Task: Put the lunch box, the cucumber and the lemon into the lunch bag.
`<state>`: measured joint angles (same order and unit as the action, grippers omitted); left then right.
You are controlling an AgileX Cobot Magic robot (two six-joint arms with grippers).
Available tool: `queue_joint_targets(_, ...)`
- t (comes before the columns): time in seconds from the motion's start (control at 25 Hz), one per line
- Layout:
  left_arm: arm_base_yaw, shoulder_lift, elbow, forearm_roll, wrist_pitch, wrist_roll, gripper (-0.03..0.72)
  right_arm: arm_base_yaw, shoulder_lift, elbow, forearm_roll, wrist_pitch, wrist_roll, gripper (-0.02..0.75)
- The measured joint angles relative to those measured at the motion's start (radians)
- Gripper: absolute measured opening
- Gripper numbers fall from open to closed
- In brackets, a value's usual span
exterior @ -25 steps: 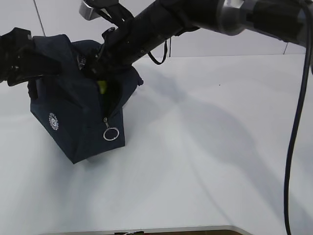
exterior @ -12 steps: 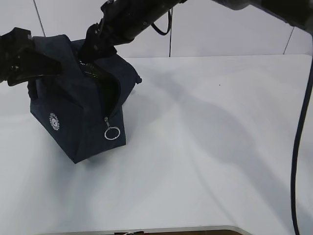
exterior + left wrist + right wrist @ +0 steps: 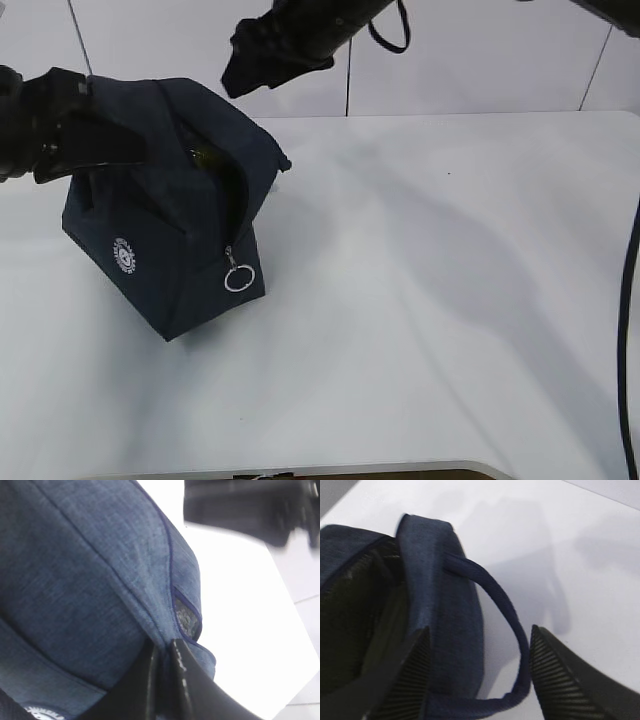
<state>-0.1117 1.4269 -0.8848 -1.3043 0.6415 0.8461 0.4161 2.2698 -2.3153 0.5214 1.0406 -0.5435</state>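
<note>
- A white bench (image 3: 450, 330) fills the scene, with pale wall panels (image 3: 480, 60) behind it.
- The lunch bag (image 3: 165, 230), dark navy fabric, sits on the left part of the bench, tilted, with one bottom corner toward the camera.
- A small round white logo (image 3: 124, 255) shows on its left face, and a silver ring pull (image 3: 239, 279) hangs at the low end of the zipper.
- The zipper is undone; the opening gapes dark along the bag's right upper edge, and a dull green bit of something shows just inside near the top. Which item it is cannot be told.
- The left gripper (image 3: 162, 680) comes in from the left edge and pinches the bag's fabric at its top; in the left wrist view the fingers (image 3: 181, 680) are clenched on a fold of blue cloth.
- The right gripper (image 3: 262, 60) hangs above the bag, clear of it, its fingers (image 3: 567, 680) spread apart and holding nothing.
- In the right wrist view a loop handle (image 3: 500, 610) arches between those spread fingers, with the bag's dark inside at the left.
</note>
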Motion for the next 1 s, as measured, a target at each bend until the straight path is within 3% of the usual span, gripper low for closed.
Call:
queue_joint_targets(0.24,-0.003,0.0,0.0,0.003,0.002,0.0,0.002,-0.081,0.0,0.0,0.058,-0.006,0.06,0.494)
queue_joint_targets(0.48,-0.003,0.0,0.0,0.004,0.007,0.0,0.002,-0.083,0.0,0.0,0.133,-0.019,0.038,0.494)
queue_joint_targets(1.0,-0.003,0.0,0.0,0.006,0.007,0.002,0.002,-0.081,0.035,0.0,0.148,-0.043,0.033,0.494)
